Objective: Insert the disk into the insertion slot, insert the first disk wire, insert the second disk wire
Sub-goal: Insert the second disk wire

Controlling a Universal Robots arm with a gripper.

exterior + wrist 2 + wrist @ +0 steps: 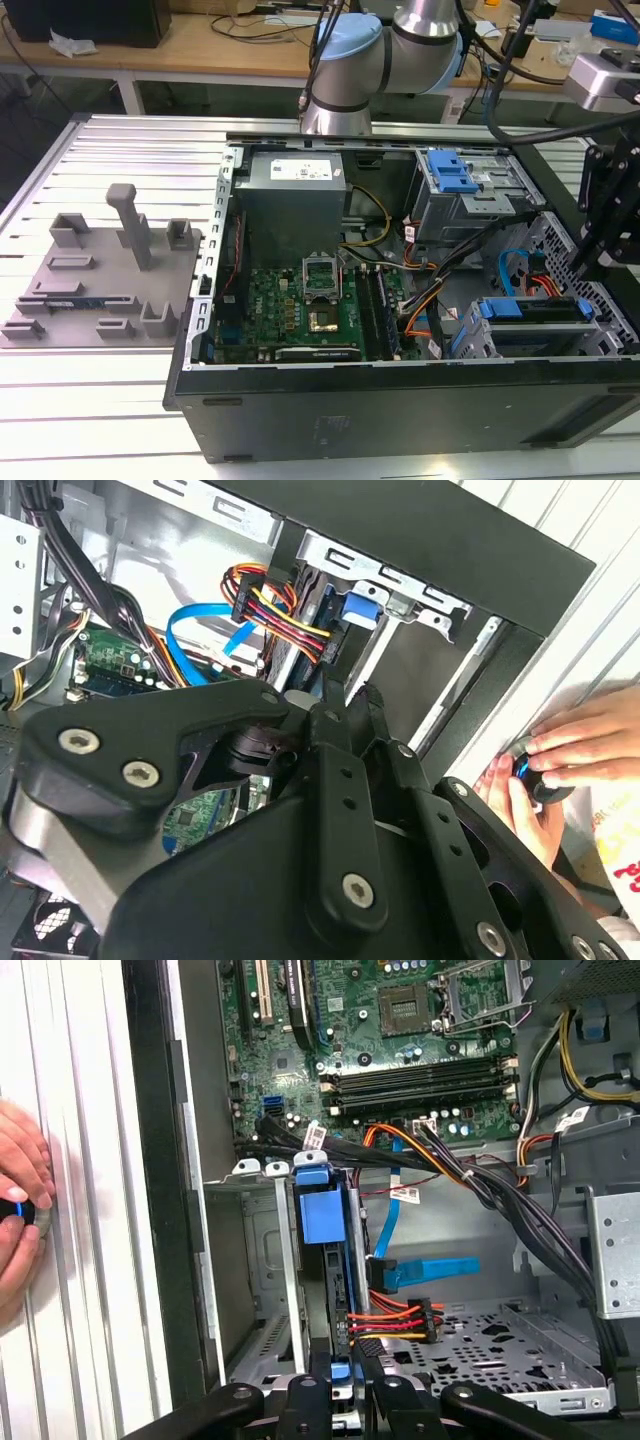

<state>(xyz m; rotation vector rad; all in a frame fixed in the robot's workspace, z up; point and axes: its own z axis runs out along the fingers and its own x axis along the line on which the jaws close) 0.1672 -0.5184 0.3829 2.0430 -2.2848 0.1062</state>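
Currently in hand: the wire stage, by the look of it, with the disk (320,1210) already down in the insertion slot (255,1260).
Disk location: inside the open computer case (400,410), toward the exterior view's right, blue caddy edge showing between the grey bay walls.
Power lead (400,1322): red, orange and yellow strands ending in a black plug right at the disk's rear edge; cannot tell whether seated or only touching.
Data lead (432,1268): flat, blue, with its plug just beside the same edge; mating likewise unreadable.
Gripper (340,1395): poised over the disk's rear edge, just beside the power plug; part open, cannot tell whether holding anything.
Progress, as judged: disk step done, both wire steps unconfirmed.
Demands of the work from here: probably a square line-up of plug to port, travel straight along the plug's axis, light force, and care for the cable bundle crowding that edge.
Bystander: a person's hands (560,760) on a small black-and-blue object, outside the case on the slatted table (100,400).
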